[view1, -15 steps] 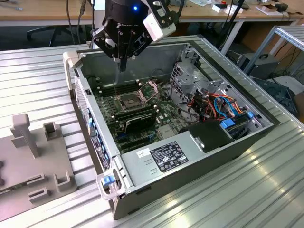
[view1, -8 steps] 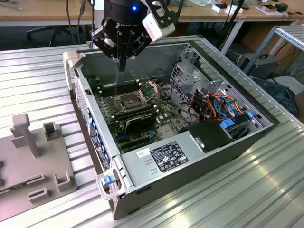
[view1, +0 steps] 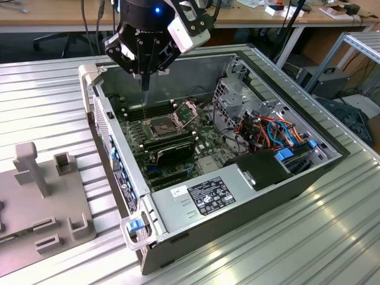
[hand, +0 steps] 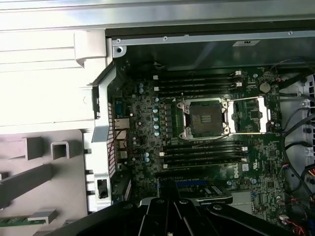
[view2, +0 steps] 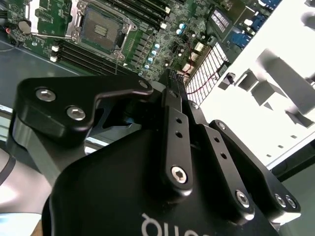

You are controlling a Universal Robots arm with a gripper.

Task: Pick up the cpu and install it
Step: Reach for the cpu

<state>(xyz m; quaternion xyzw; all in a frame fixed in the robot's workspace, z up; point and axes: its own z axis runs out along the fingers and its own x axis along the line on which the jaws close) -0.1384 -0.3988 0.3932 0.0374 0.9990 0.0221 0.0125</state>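
Ribbed metal table (view1: 309,237), bearing everything. On it a computer case (view1: 237,219) lies on its side with the panel off, so the insides face up and the arm can reach in from above.

Grey slotted holder (view1: 35,202): on the table just outside the case, off the end wall that carries the ports. Judged a parking place for parts, kept near the case for short trips.

Power supply (view1: 205,196): inside the case, against the wall nearest the exterior camera. Bundle of orange and blue cables (view1: 279,130) at the case's drive end, clear of the work area.

Motherboard (hand: 142,108): flat on the case floor.

Gripper (view1: 144,80): above the motherboard, pointing straight down into the opening. Fingers (view2: 172,123) drawn close together, the tips making one narrow point. Nothing is nipped between them.

Memory slots (hand: 202,152): empty, in rows on both sides of the socket.

Socket (hand: 206,118): mid-board in the case, looks bare and dark. Its retaining frame (hand: 251,115) is swung back beside it, presumably so a chip can drop in.

The cpu: position not determinable. The socket sits below the gripper and a little toward the case's middle, well apart from the tips.
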